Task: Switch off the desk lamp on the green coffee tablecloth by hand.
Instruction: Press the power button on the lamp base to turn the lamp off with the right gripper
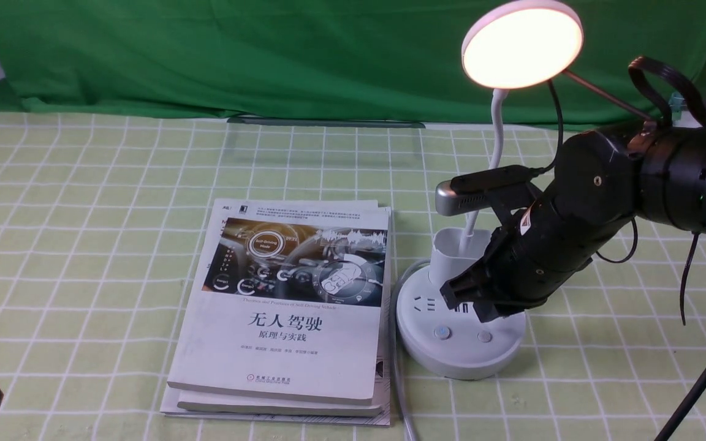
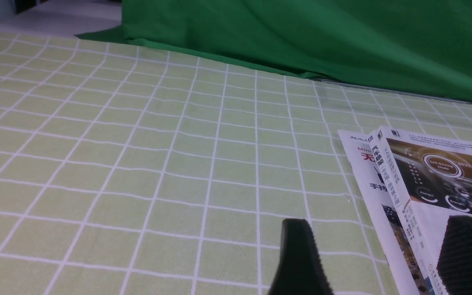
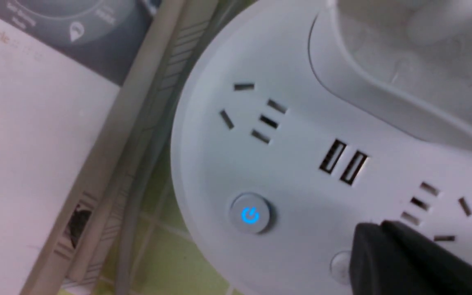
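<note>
On the green coffee tablecloth (image 1: 83, 245) covering the surface, the lit desk lamp (image 1: 451, 358) stands just right of stacked books (image 1: 285, 318), with the right hand (image 1: 469, 303) over its base, jaws together, and the left gripper (image 2: 379, 246) showing jaws apart.

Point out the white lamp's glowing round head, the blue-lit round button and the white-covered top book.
Lamp head (image 1: 522, 44): front view, lit disc centre.
Blue-lit button (image 3: 250, 214): right wrist view, blue symbol.
Top book (image 1: 285, 331): front view, cover title.

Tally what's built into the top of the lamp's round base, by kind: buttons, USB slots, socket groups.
On the desk lamp base:
Buttons: 2
USB slots: 2
Socket groups: 2
Total: 6
</note>
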Action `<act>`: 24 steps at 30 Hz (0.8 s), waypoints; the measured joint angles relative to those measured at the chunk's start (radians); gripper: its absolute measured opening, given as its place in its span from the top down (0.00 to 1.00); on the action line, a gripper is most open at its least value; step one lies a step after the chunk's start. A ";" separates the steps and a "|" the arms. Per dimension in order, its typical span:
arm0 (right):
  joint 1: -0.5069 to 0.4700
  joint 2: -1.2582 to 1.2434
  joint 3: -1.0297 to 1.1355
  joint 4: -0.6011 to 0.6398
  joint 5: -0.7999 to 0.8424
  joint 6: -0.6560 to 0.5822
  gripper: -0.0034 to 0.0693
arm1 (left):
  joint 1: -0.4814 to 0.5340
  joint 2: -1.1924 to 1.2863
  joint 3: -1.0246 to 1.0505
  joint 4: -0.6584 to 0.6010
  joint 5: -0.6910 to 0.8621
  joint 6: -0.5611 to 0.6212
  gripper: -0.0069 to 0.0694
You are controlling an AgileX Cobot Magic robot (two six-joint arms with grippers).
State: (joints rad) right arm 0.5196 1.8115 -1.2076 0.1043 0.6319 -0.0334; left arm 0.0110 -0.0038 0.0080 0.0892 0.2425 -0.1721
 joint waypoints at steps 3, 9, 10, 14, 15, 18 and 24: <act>0.000 0.028 -0.001 0.000 -0.003 0.000 0.87 | 0.000 0.000 0.000 0.000 0.000 0.000 0.37; 0.000 0.062 -0.017 -0.003 -0.006 0.000 0.87 | 0.000 0.000 0.000 0.000 0.000 0.000 0.37; 0.000 0.065 -0.020 -0.003 -0.003 0.000 0.87 | 0.000 0.000 0.000 0.000 0.000 0.000 0.37; 0.000 0.065 -0.022 -0.013 0.002 0.000 0.87 | 0.000 0.000 0.000 0.000 0.000 0.000 0.37; 0.000 0.065 -0.022 -0.014 0.002 0.000 0.87 | 0.000 0.000 0.000 0.000 0.000 0.000 0.37; 0.000 0.049 -0.016 -0.024 -0.013 0.000 0.87 | 0.000 0.000 0.000 0.000 0.000 0.000 0.37; 0.000 -0.025 -0.010 -0.035 -0.020 0.000 0.87 | 0.000 0.000 0.000 0.000 0.000 0.000 0.37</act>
State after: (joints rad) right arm 0.5196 1.7870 -1.2172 0.0689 0.6124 -0.0334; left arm 0.0110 -0.0038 0.0080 0.0892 0.2425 -0.1721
